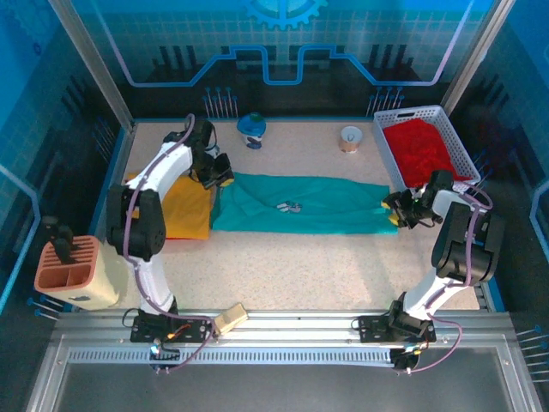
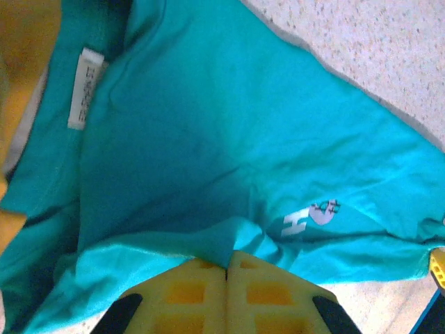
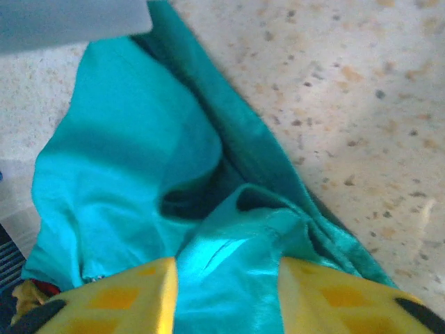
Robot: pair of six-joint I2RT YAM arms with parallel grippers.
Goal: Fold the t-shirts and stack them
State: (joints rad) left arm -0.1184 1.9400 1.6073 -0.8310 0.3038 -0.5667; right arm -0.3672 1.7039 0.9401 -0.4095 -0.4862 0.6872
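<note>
**Teal t-shirt laid out for folding**

At far left, the yellow t-shirt (image 1: 184,210) lies flat on top of a red cloth, apparently part of the stack. Its inner edge sits beside the collar end of the teal t-shirt (image 1: 300,204). The left gripper (image 1: 221,178) meets this end. In the left wrist view, the left gripper (image 2: 226,259) is closed, its fingers pressed together on a pinch of cloth near the neck label (image 2: 85,88). The shirt stretches rightward as a long band, lettering (image 1: 289,206) upward. At its hem, the right gripper (image 1: 396,210) stands partly apart around a thick fold (image 3: 224,271), letting go of it. Beyond, the red t-shirt (image 1: 425,150) waits in the basket (image 1: 382,142).
</note>
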